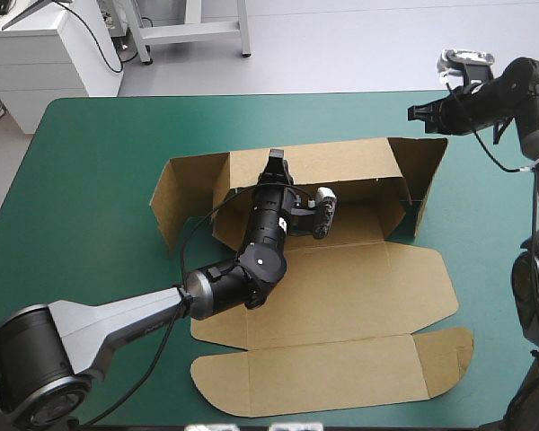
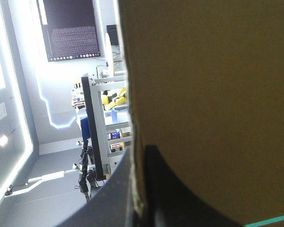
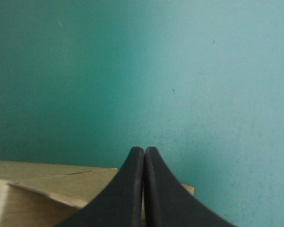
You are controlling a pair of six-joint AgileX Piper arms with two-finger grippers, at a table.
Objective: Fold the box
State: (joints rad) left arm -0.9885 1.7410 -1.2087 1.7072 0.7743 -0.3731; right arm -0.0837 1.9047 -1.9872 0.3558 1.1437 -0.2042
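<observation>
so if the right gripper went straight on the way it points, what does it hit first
Probably the bare cover. The right gripper, shut, points past the box edge close by it, and only teal-green shows ahead. Depth is hard to judge.

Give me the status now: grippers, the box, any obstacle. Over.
Left gripper shut on the box, on its raised far wall. Right gripper shut, empty, over the teal-green cover. Lid flat; no obstacle seen.

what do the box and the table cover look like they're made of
The box: brown board, probably cardboard, matte; it shows cut flaps and sharp creases. The teal-green cover: smooth, matte, even sheet, perhaps a rubbery or fabric mat; the look leaves that open.
</observation>
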